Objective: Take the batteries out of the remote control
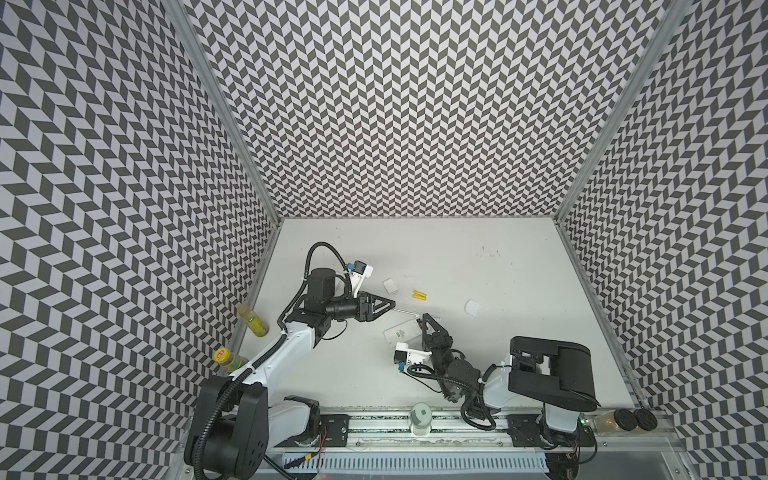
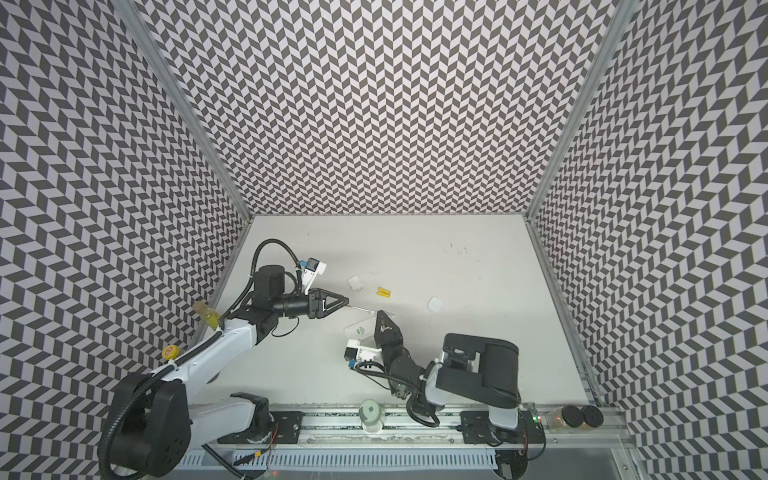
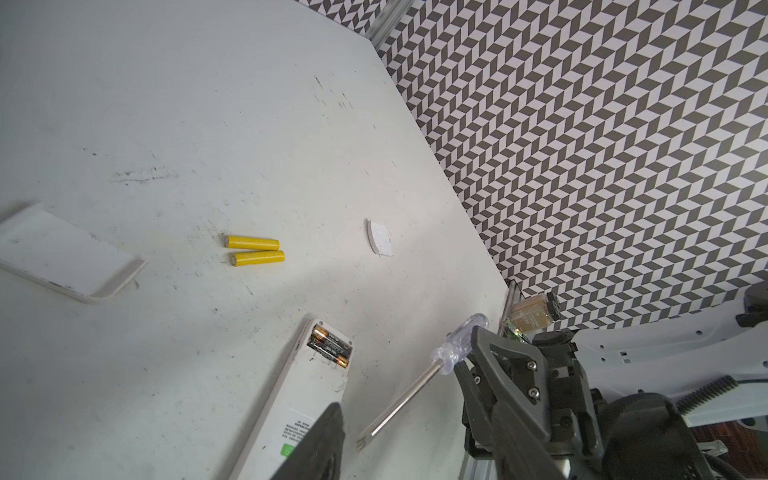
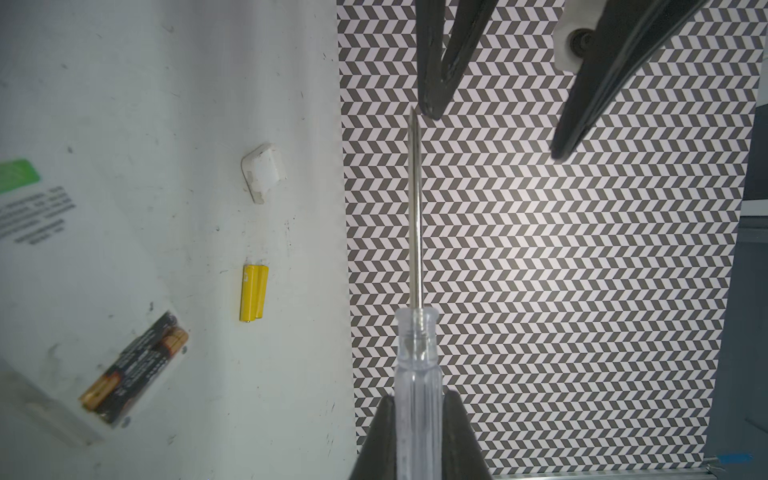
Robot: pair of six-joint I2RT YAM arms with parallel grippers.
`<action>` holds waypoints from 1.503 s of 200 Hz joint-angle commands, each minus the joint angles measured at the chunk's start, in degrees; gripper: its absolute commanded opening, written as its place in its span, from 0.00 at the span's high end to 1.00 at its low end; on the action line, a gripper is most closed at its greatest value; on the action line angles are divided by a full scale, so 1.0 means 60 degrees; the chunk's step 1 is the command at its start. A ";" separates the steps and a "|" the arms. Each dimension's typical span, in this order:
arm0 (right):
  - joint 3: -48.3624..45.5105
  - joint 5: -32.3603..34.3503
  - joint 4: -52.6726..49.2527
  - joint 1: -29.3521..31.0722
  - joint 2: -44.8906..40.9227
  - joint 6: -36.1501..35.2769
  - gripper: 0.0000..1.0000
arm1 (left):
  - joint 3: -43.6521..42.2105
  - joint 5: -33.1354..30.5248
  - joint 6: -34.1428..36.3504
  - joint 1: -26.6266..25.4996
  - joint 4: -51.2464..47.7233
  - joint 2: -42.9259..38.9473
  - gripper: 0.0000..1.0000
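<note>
Clamping its jaws on the clear plastic handle of a long steel-shafted screwdriver (image 4: 415, 257), the right gripper (image 4: 419, 399) is pointing the tool toward nine o'clock in both top views. The left gripper (image 4: 494, 133) is hanging at the tip, jaws apart, one finger just beside the blade. Two black gold-ended cylindrical batteries (image 3: 330, 346) are sitting in the open compartment of the white rectangular remote control (image 3: 299, 399). Two yellow cylindrical batteries (image 3: 254, 250) are lying side by side on the white table (image 3: 166, 104), at one o'clock from it.
</note>
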 commanded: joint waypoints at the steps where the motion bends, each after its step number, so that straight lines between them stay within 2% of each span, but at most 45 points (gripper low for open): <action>1: 0.0233 -0.0015 0.3565 0.0101 -0.0261 -0.0214 1.00 | -0.0189 0.0007 -0.0185 -0.0128 0.0493 0.0088 0.46; 68: 0.0298 -0.0106 0.3567 0.0182 -0.0377 -0.0245 1.00 | -0.0292 0.0087 -0.0608 -0.0306 0.0781 0.0290 0.46; 144: 0.0526 -0.0085 0.3572 0.0181 -0.0227 -0.0319 1.00 | -0.0336 0.0263 -0.0849 -0.0423 0.0923 0.0275 0.73; 195: 0.0577 0.0084 0.3565 0.0145 -0.0204 -0.0326 1.00 | -0.0402 0.0165 -0.0858 -0.0423 0.0851 0.0225 0.76; 250: 0.0606 0.0138 0.3572 0.0152 -0.0205 -0.0337 1.00 | -0.0381 0.0176 -0.0844 -0.0423 0.0835 0.0177 1.00; 262: 0.0606 0.0148 0.3567 0.0152 -0.0246 -0.0283 0.92 | -0.0367 0.0174 -0.0803 -0.0409 0.0820 0.0176 1.00; 282: 0.0552 0.0281 0.3567 0.0152 -0.0267 -0.0122 0.61 | -0.0323 0.0186 -0.0738 -0.0352 0.0810 0.0152 1.00; 300: 0.0388 0.0464 0.3568 0.0159 -0.0263 0.0102 0.43 | -0.0240 0.0228 -0.0620 -0.0228 0.0804 0.0079 1.00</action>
